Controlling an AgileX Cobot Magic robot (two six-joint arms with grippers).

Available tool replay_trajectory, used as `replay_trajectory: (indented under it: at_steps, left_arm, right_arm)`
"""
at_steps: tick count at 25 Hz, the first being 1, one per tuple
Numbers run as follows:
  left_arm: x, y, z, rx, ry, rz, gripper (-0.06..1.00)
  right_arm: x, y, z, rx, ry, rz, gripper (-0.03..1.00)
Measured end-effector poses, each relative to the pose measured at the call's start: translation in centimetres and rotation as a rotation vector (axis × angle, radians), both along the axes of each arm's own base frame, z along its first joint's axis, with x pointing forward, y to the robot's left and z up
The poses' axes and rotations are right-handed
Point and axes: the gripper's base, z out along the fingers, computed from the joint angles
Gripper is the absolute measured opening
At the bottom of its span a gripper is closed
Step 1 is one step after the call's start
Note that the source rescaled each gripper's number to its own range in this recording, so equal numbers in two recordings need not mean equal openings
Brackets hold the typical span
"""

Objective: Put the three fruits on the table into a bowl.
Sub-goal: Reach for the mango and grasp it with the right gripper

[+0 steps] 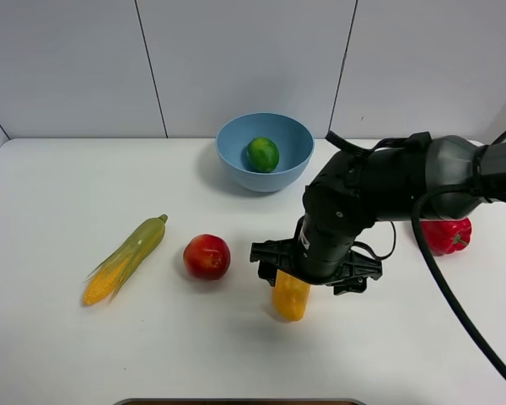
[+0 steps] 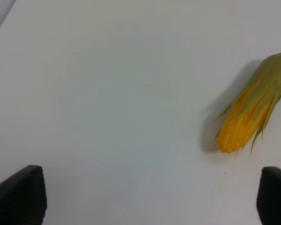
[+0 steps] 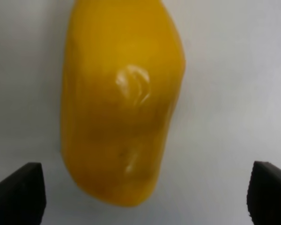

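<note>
Mango [image 1: 290, 297], yellow-orange: lies on white table [image 1: 67, 194] near front edge, beneath right gripper [image 3: 143, 194], jaws spread wide to either side, gripping nothing.
Apple [image 1: 207, 256], red: beside mango, toward left edge.
Lime [image 1: 262, 154]: inside light-blue bowl [image 1: 236, 173], back edge.
Left gripper [image 2: 145, 197]: jaws wide apart, empty, near corn cob [image 2: 248, 117].

Right arm [image 1: 388, 190] matte black, bulbous joints; black cables [image 1: 443, 278] trailing; right tool [image 3: 143, 197] black (blunt wedge fingertips [image 3: 18, 194])

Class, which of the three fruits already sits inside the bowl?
The green lime, resting in the blue bowl; the apple and mango lie on the table.
</note>
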Motion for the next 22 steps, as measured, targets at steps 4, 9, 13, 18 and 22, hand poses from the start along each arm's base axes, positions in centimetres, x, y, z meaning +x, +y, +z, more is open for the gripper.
replay_trajectory:
  at_steps: [4,9,13,18,22]
  left_arm:
    - [0.0,0.0,0.0,0.000,0.000,0.000,1.00]
    - [0.0,0.0,0.0,0.000,0.000,0.000,1.00]
    - [0.0,0.0,0.0,0.000,0.000,0.000,1.00]
    - [0.0,0.0,0.0,0.000,0.000,0.000,1.00]
    - [0.0,0.0,0.0,0.000,0.000,0.000,1.00]
  right_arm:
    - [0.4,-0.2,-0.3,-0.004,-0.009,-0.003,0.88]
    - [0.9,0.0,-1.2,0.004,-0.020,0.002,0.88]
    - [1.1,0.1,-2.3,-0.007,-0.007,0.004,0.88]
    - [1.2,0.1,-2.6,-0.025,-0.014,0.015,0.88]
    - [1.3,0.1,-3.1,-0.033,-0.009,0.010,0.88]
